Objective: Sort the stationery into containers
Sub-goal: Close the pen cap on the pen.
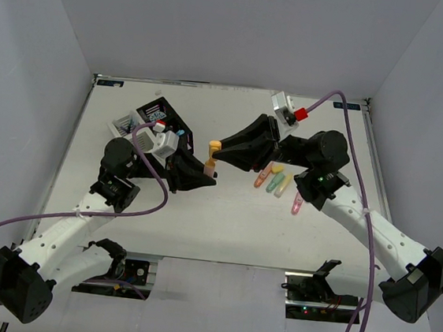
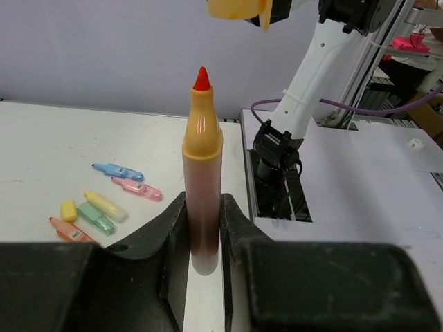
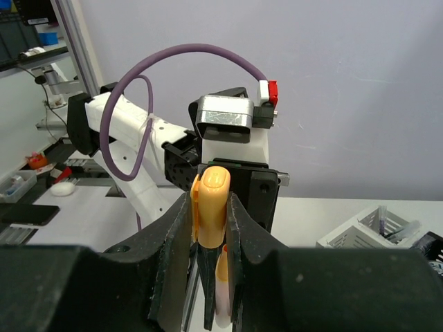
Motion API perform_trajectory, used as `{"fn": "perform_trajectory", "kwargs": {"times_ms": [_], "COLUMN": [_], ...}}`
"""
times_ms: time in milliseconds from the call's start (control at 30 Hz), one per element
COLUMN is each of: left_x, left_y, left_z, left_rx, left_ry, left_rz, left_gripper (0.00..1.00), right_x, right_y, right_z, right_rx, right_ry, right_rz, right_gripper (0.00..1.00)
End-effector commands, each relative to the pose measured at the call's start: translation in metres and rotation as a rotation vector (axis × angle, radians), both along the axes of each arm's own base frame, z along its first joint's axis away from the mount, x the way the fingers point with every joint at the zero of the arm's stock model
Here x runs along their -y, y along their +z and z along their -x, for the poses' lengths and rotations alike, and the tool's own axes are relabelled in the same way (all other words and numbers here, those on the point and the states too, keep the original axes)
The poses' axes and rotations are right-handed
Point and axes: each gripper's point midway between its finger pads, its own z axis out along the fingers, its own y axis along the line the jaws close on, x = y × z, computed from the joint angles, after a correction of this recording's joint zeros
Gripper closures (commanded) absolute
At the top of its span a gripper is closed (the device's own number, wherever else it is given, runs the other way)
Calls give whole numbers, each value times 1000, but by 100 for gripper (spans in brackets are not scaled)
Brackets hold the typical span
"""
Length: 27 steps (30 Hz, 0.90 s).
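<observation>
Top external view: the white worktop [image 1: 223, 229] is closed in by pale panels [image 1: 43, 52] on the left, back and right. Its near edge is taken up by the two arm bases. The black compartments [image 1: 159, 116] and white compartments [image 1: 122, 128] are seen joined at the rear left, just behind the left wrist. Loose highlighters [image 1: 275, 180] are spread right of centre, partly under the right arm. A bare band of worktop is left between the tools and the near edge.

Mid-worktop, the left tool [image 1: 205, 174] is closed on the barrel of the orange highlighter [image 1: 208, 165], which is held upright off the worktop. The right tool [image 1: 216, 154] is closed on its cap [image 1: 215, 145], directly above.

Only the left wrist view shows the bared red tip and a gap between tip and cap [image 2: 235, 8]. It also shows blue, pink, yellow, green and orange highlighters lying flat. Only the right wrist view shows pale, see-through items leaning in a white compartment [image 3: 377, 228].
</observation>
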Motion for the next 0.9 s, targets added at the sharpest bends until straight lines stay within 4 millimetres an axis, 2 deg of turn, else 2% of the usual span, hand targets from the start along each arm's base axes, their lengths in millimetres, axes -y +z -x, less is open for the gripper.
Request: {"fn": "perform_trajectory", "kwargs": {"times_ms": [0, 467, 867], "left_x": [-2, -3, -5], "left_y": [4, 7, 11], "left_z": [0, 0, 1], "left_rx": [20, 34, 56], "left_ry": [14, 21, 43], "left_rz": [8, 12, 22], "left_gripper": [100, 100, 100], "right_x": [5, -10, -7], "right_y": [26, 0, -12], "right_z": [5, -1, 0], "right_rx": [56, -3, -18], "right_ry": [-7, 12, -6], "right_rz": [-57, -21, -2], "right_gripper": [92, 92, 92]}}
